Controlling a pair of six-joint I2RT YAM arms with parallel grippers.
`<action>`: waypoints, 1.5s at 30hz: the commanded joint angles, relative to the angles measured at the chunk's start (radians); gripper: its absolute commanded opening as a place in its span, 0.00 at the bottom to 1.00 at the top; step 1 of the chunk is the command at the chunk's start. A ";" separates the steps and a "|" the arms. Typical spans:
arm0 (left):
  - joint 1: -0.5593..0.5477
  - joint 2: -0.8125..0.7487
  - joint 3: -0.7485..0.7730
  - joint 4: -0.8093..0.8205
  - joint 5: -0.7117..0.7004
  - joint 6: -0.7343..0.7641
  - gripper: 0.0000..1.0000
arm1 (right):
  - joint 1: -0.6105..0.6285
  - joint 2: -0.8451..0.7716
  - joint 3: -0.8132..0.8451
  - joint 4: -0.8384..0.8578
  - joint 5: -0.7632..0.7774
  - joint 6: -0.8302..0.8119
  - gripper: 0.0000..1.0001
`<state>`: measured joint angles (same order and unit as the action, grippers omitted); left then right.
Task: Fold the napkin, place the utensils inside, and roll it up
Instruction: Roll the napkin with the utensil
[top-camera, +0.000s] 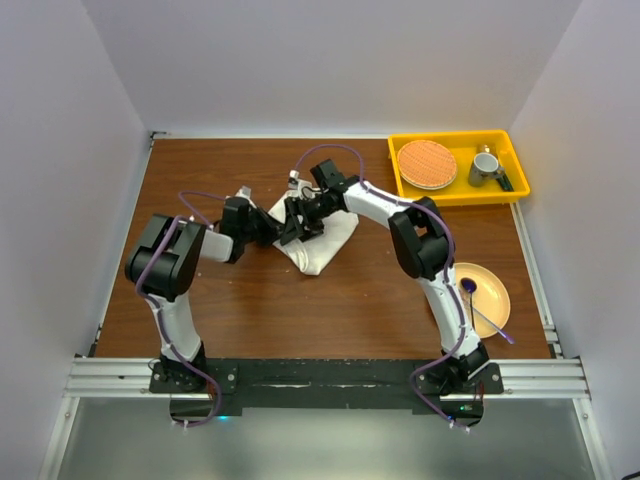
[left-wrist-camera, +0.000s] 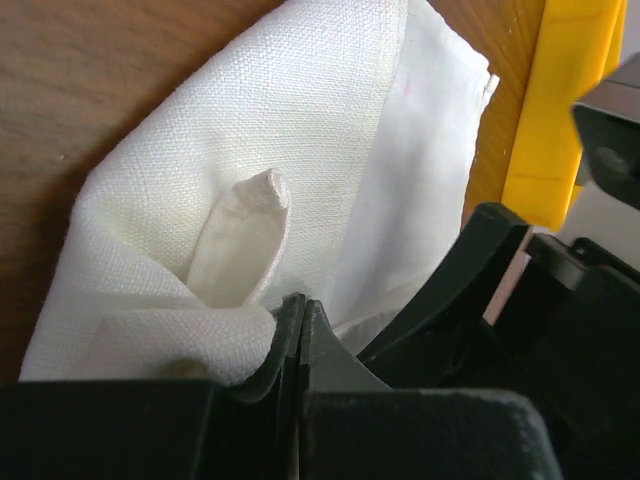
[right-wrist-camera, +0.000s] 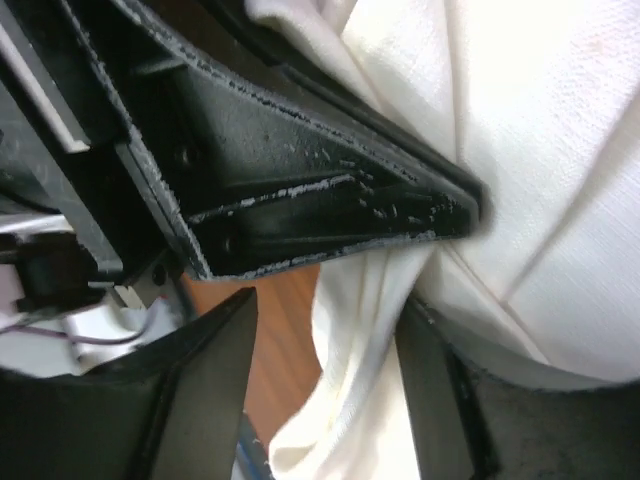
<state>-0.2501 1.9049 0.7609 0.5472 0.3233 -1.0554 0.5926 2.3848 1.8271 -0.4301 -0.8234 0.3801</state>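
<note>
The left claw (left-wrist-camera: 300, 320), jaws clamped on a small tuck of the napkin (left-wrist-camera: 250, 120) bunched just ahead of it on the surface (left-wrist-camera: 70, 70), crowds the right claw (right-wrist-camera: 325, 305), jaws apart astride a fold, so any pull may slip that thin pinch or collide them.

The left arm (top-camera: 172, 300) and the right arm (top-camera: 445, 300) look alike: glossy white link shells between bulky matte-black joint housings, on black base plates. A thin purple cable loops along each. The gripper fingers (right-wrist-camera: 330, 200) are black plastic, ribbed, scuffed with pale grey scratches
</note>
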 joint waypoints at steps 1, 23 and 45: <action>0.011 0.089 0.011 -0.179 -0.087 0.061 0.00 | 0.018 -0.099 0.095 -0.321 0.265 -0.298 0.69; 0.011 0.100 0.084 -0.302 -0.050 0.080 0.00 | 0.269 -0.329 -0.235 -0.102 1.032 -0.313 0.70; 0.011 0.125 0.144 -0.391 -0.058 0.127 0.00 | -0.108 -0.191 -0.431 0.082 0.374 -0.055 0.08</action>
<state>-0.2573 1.9598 0.9337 0.3496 0.3496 -1.0264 0.5385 2.0949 1.4063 -0.2798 -0.5163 0.3008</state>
